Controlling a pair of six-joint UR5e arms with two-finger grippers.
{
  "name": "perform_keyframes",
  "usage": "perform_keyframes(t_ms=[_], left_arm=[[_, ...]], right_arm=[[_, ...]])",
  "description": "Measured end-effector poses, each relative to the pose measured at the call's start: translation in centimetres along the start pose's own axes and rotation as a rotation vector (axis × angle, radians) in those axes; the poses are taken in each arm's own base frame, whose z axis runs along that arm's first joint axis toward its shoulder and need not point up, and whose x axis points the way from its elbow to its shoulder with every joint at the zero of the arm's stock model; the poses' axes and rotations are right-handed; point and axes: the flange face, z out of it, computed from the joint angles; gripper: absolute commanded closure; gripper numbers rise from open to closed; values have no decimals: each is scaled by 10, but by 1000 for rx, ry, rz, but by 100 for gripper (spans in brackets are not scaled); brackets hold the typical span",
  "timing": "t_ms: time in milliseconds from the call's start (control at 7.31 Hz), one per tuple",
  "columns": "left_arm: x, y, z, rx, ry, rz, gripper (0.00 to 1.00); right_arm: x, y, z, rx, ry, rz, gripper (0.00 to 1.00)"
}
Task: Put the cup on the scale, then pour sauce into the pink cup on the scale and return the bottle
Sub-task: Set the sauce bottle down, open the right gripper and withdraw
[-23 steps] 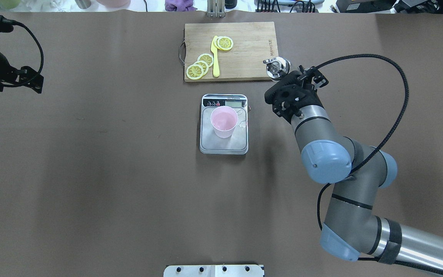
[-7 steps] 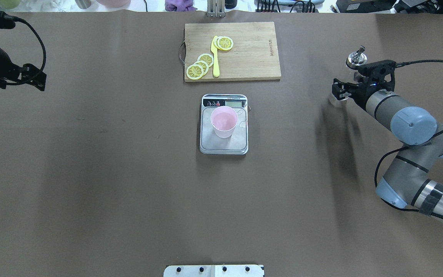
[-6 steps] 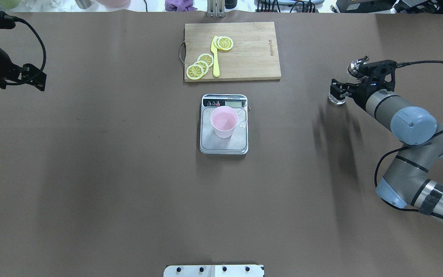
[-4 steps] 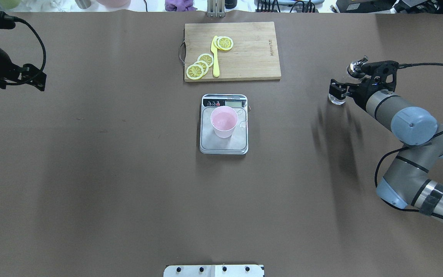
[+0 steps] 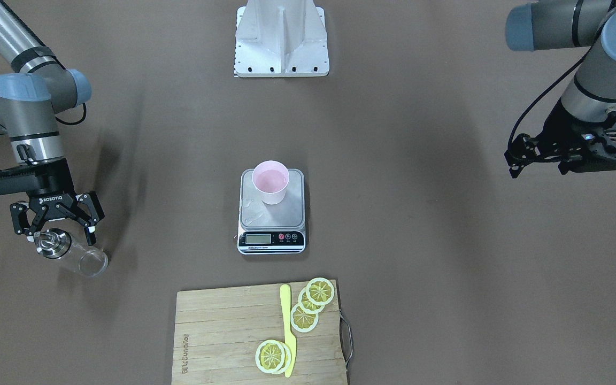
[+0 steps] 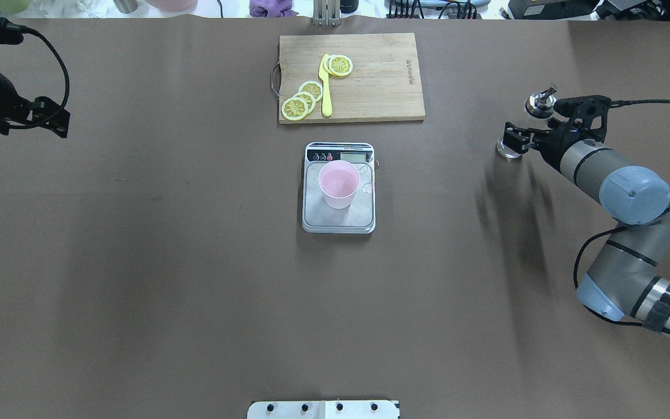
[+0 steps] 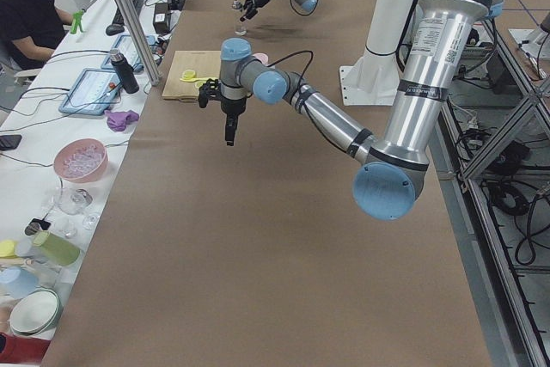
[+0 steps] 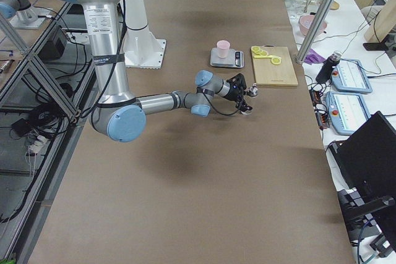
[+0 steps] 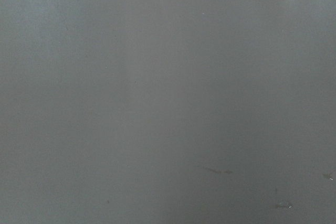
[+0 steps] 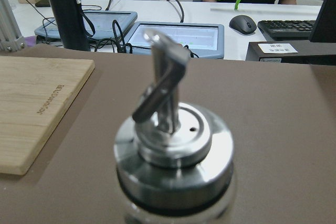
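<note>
The cup (image 6: 339, 184) stands on the scale (image 6: 338, 222), so the last step looks in hand: returning the bottle (image 5: 75, 258), which is upright on the table (image 6: 195, 262) at the robot's right. The right claw (image 5: 54, 227) is spread open around its top. The claw should next lift clear without tipping the bottle. I cannot tell whether the left claw (image 5: 570, 156) is open or closed.

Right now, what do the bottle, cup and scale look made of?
The bottle: clear glass by the look, see-through body; its pourer top is polished metal, with mirror reflections.
The cup: probably matte pink plastic, uniform, no glare.
The scale: brushed metal plate with a dull sheen; black front strip, likely plastic.
</note>
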Motion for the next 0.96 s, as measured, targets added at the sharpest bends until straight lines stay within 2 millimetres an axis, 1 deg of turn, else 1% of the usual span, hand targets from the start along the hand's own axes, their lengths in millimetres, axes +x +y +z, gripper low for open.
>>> perform_keyframes(t_ms=[274, 410, 684, 821, 957], left_arm=[[-2, 0, 3, -5, -4, -2, 1], [-2, 0, 5, -8, -6, -2, 1], [-3, 0, 7, -12, -8, -2, 1], [-3, 0, 8, -13, -9, -3, 1], [-4, 0, 9, -14, -9, -4, 1]], right_arm=[[0, 0, -38, -23, -52, 9, 0], [3, -2, -62, -47, -84, 13, 0], [12, -11, -120, -102, -155, 21, 0], [24, -23, -137, -134, -176, 31, 0], [45, -44, -147, -175, -189, 50, 0]])
